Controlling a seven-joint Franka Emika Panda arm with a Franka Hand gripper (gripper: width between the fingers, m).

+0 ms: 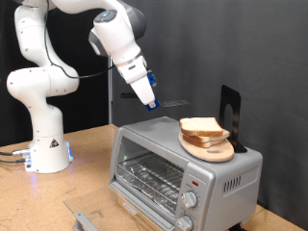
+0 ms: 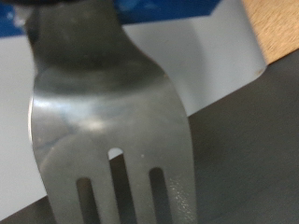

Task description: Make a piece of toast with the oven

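Note:
The silver toaster oven (image 1: pixel 217 173) stands at the exterior view's lower right with its door (image 1: pixel 96 214) folded down and the wire rack (image 1: pixel 149 178) bare. Pale bread slices (image 1: pixel 202 126) lie stacked on a round wooden plate (image 1: pixel 214 152) on the oven's roof; I cannot tell which one is the piece of toast. My gripper (image 1: pixel 150 104) hangs above the oven's top left corner, to the left of the bread, shut on a slotted metal spatula (image 2: pixel 112 121). The spatula fills the wrist view, its slotted blade pointing away from the hand.
A black upright stand (image 1: pixel 229 111) rises behind the plate on the oven roof. Two round knobs (image 1: pixel 190 200) sit on the oven's right panel. The robot's white base (image 1: pixel 46 144) stands on the wooden table (image 1: pixel 87 164) at the exterior view's left.

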